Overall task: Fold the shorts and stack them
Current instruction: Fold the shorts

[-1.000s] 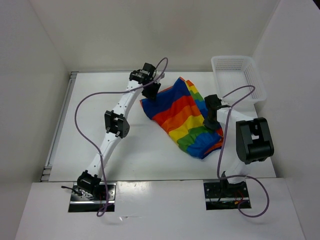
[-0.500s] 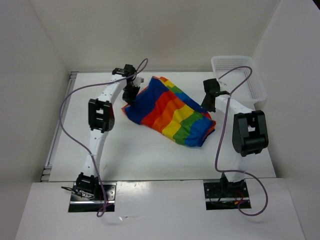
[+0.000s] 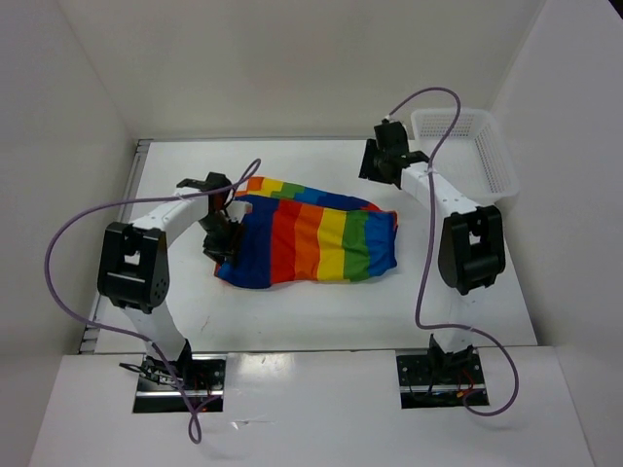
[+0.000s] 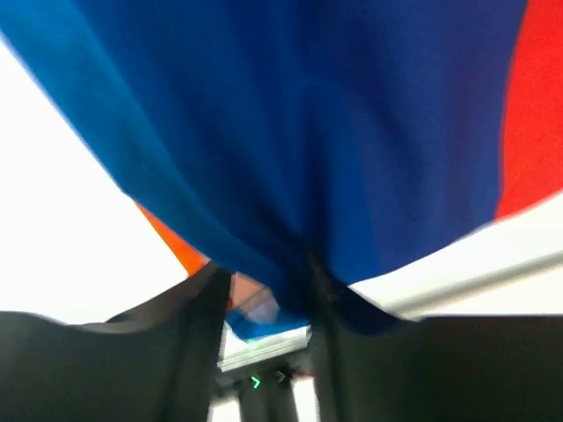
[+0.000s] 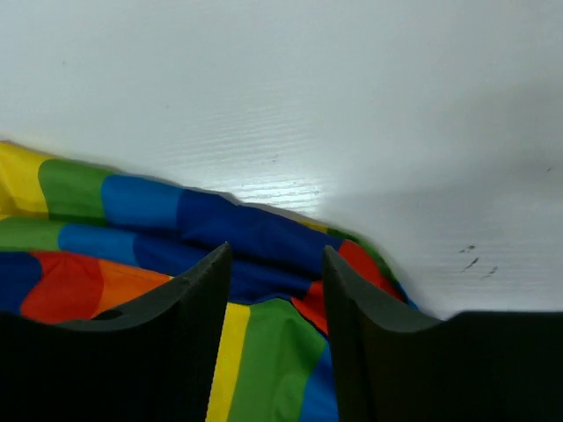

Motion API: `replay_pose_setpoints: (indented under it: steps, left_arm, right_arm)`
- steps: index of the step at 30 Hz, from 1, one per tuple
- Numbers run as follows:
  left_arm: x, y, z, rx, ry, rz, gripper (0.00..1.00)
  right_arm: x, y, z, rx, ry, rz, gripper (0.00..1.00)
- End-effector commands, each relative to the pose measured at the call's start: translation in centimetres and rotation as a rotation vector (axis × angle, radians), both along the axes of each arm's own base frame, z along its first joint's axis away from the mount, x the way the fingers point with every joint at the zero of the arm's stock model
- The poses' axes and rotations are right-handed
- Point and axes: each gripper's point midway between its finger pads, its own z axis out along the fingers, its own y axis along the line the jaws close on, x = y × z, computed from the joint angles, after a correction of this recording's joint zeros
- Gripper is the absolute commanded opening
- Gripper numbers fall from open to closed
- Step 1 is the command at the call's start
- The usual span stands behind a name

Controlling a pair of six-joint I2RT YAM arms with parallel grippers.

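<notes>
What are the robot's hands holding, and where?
The left gripper has the blue edge of the shorts between its fingers; whether it pinches it I cannot tell. The right gripper is open and holds nothing.

shorts (image 3: 311, 241) left of basket (image 3: 454, 113)

Robotics lab cell: white walls (image 3: 292, 68) are enclosing a white table (image 3: 292, 311); left arm (image 3: 131, 268) and right arm (image 3: 470, 248) are sitting bolted at its edge.

The surface (image 3: 292, 311) carries one pair of shorts (image 3: 311, 238) and one mesh basket (image 3: 492, 161), right of the shorts — also two claws, left claw (image 3: 220, 247) and right claw (image 3: 373, 167), and two purple cables (image 3: 425, 263).
</notes>
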Motion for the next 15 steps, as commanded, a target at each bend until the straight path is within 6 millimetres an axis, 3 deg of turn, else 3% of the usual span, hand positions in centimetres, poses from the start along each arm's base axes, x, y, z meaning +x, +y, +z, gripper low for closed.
replay_pose_setpoints:
  steps: [1,2,4,6,7,8,9,10,11,12,13,14,15]
  left_arm:
    - [-3.2,-1.0,2.6,-0.082,0.027,-0.013,0.50]
    - [-3.5,-1.0,2.6,-0.080,0.040,-0.012,0.53]
    - [-0.4,-0.6,5.1,-0.066,-0.092,-0.004,0.62]
    - [3.7,-0.3,7.6,-0.055,-0.260,0.011,0.68]
    - [7.6,-0.6,9.8,-0.058,-0.407,0.017,0.71]
    - [9.4,-0.9,10.6,-0.068,-0.462,0.018,0.75]
    - [11.5,-1.3,9.9,-0.071,-0.475,0.018,0.75]
    - [13.8,-2.0,11.9,-0.096,-0.532,0.013,0.75]
    - [15.2,-2.2,11.8,-0.099,-0.549,0.013,0.76]
    - [16.8,-2.5,9.9,-0.096,-0.531,0.013,0.77]
    - [17.8,-2.7,9.5,-0.097,-0.538,0.013,0.77]
    - [18.6,-2.8,7.9,-0.094,-0.517,0.013,0.77]
    - [19.7,-3.0,8.0,-0.099,-0.544,0.013,0.77]
  right_arm:
    - [0.6,0.0,7.2,0.000,-0.153,0.066,0.54]
    - [0.4,-0.7,7.3,-0.001,-0.152,0.069,0.60]
    - [-0.6,-1.4,6.8,0.027,-0.131,0.083,0.71]
    - [-1.5,-2.0,5.0,0.026,-0.088,0.079,0.75]
    - [-1.9,-2.4,4.1,0.028,-0.060,0.076,0.76]
    - [-2.3,-2.3,3.4,0.032,-0.042,0.084,0.78]
    - [-3.0,-2.9,2.4,0.038,-0.015,0.080,0.80]
    - [-3.2,-3.1,1.8,0.060,-0.002,0.089,0.82]
    - [-4.1,-3.0,0.5,0.066,0.034,0.097,0.82]
    - [-4.1,-3.4,0.0,0.083,0.039,0.087,0.82]
    - [-4.5,-3.8,-0.1,0.108,0.048,0.093,0.82]
    - [-4.8,-3.9,-0.8,0.123,0.054,0.099,0.82]
    - [-5.0,-3.6,-0.8,0.136,0.052,0.112,0.82]
